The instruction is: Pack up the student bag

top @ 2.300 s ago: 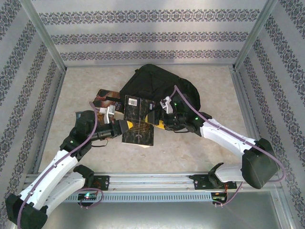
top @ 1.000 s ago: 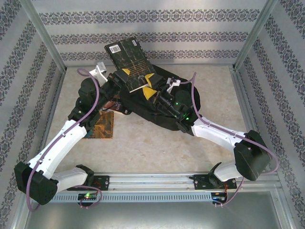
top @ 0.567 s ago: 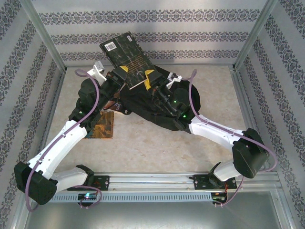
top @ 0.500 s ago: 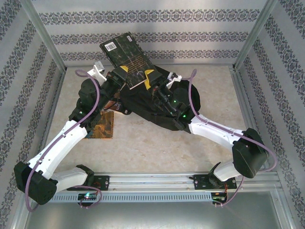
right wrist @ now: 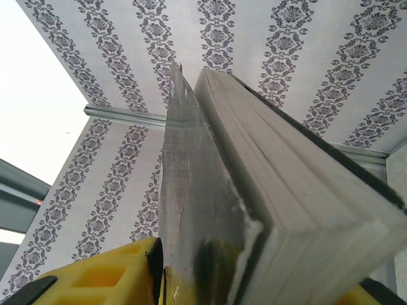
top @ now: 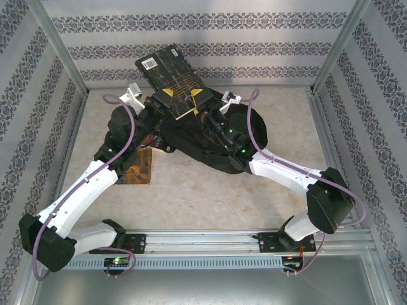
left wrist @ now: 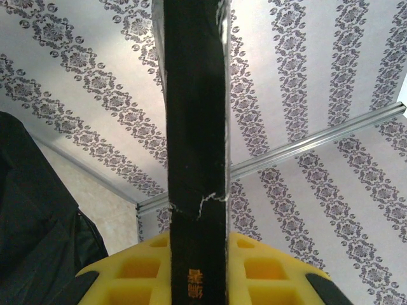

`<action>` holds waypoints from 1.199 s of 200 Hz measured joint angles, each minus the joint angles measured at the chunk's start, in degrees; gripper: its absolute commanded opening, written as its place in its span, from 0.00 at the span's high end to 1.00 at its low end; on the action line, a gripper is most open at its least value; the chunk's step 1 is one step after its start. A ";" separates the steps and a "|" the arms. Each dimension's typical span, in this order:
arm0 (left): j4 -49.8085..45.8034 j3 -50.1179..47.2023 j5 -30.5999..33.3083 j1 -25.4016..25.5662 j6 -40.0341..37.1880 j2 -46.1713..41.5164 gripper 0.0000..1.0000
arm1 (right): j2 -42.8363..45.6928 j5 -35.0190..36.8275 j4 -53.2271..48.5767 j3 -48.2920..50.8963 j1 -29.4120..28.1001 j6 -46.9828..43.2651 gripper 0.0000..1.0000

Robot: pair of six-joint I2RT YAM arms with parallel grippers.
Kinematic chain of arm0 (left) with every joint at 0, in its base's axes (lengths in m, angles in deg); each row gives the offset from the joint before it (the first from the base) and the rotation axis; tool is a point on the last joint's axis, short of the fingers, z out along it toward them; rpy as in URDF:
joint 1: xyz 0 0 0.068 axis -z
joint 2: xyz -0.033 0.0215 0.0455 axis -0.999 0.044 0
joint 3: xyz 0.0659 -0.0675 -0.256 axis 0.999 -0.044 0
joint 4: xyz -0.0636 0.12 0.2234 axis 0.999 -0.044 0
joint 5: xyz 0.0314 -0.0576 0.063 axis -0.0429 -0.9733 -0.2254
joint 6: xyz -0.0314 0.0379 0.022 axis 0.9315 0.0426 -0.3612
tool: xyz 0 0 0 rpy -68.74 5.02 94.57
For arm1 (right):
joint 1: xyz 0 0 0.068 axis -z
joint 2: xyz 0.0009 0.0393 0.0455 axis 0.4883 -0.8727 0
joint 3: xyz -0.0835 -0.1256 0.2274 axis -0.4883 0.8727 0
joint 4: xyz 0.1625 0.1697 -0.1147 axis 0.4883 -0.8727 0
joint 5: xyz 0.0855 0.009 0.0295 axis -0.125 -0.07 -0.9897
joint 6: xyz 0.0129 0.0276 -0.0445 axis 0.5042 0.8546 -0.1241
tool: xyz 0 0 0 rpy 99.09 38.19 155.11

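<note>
There's the student bag: big, black, soft fabric, lying slumped and rumpled toward the back of the table.

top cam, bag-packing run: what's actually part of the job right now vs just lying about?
In the job: student bag; black book held above it; left gripper, shut on that book, and right gripper, still closing on it.

Lying about: second book flat on the table, untouched; patterned walls; metal rail.

Floral-striped walls, beige tabletop, aluminium rail, orange-brown book lying flat at left, dark book raised aslant.
</note>
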 measured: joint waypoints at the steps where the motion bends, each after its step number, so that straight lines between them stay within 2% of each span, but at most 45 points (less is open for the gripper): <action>1: 0.00 0.00 0.02 0.00 0.04 0.02 1.00 | 0.00 -0.02 0.00 0.00 0.02 0.00 0.59; 29: -0.04 -0.15 0.20 0.92 0.52 0.90 1.00 | -1.01 -0.09 0.02 -0.79 0.59 -0.17 0.67; 57: -0.46 -0.79 0.04 1.55 0.55 1.40 1.00 | -1.64 -0.68 -0.72 -1.60 1.31 -0.90 0.94; 69: -0.55 -0.81 0.04 1.55 0.52 1.40 0.90 | -1.60 -1.14 -1.36 -1.44 1.60 -0.83 1.00; 102: -3.50 -0.92 -2.14 2.34 -1.07 1.62 0.59 | 3.37 -3.50 -5.75 3.08 3.80 -1.64 1.00; 119: -6.75 -0.44 -3.56 2.34 -4.81 2.23 0.50 | 9.66 -4.42 -12.63 7.06 8.07 -4.00 1.00; 143: -12.90 5.16 -6.54 2.34 -10.40 7.19 0.46 | 19.32 -4.76 -25.83 11.82 14.86 -8.85 1.00; 175: -22.77 16.15 -9.51 2.73 -19.74 18.88 0.44 | 33.24 -5.20 -47.54 14.21 22.95 -16.52 1.00; 210: -33.66 28.15 -8.02 4.31 -30.86 32.11 0.38 | 44.98 -5.53 -66.82 13.88 30.23 -22.86 1.00; 240: -41.77 41.44 -5.07 4.61 -40.37 43.39 0.36 | 48.72 -5.99 -77.96 13.77 32.09 -25.92 1.00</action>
